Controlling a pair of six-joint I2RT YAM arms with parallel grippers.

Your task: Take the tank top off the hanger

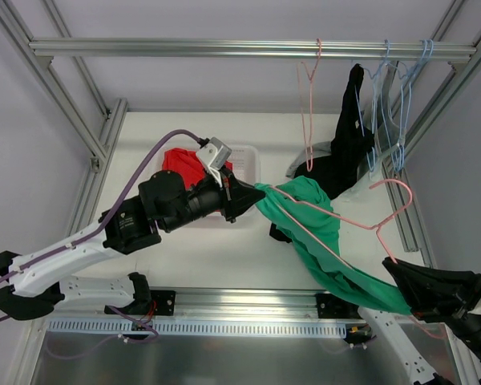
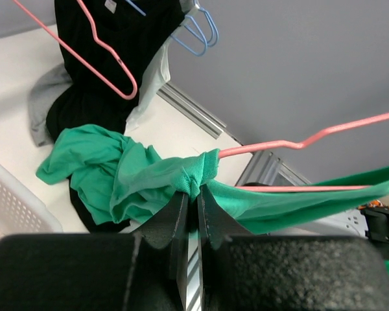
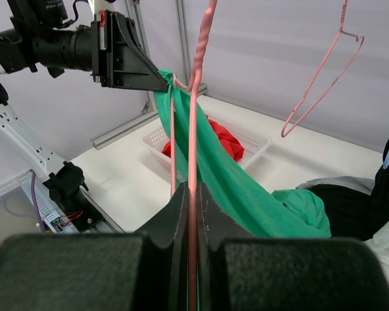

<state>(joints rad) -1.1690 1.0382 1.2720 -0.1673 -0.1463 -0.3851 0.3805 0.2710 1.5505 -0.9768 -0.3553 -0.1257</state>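
Left wrist view: left claw (image 2: 193,192) pinches the green tank top (image 2: 139,176); right claw (image 3: 189,189) clamps the pink hanger (image 3: 192,129).

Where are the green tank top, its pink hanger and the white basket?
green tank top (image 1: 325,241), top view, stretched middle of the fabric.
pink hanger (image 3: 192,142), right wrist view, straight section of the wire.
white basket (image 1: 251,160), top view, right-hand wall.

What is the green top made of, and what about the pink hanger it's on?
The green tank top looks like soft, stretchy knit cloth with a matte finish: it bunches into folds and pulls tight. The pink hanger looks like thin stiff wire, probably metal with a smooth pink coating: its neck is twisted like wire.
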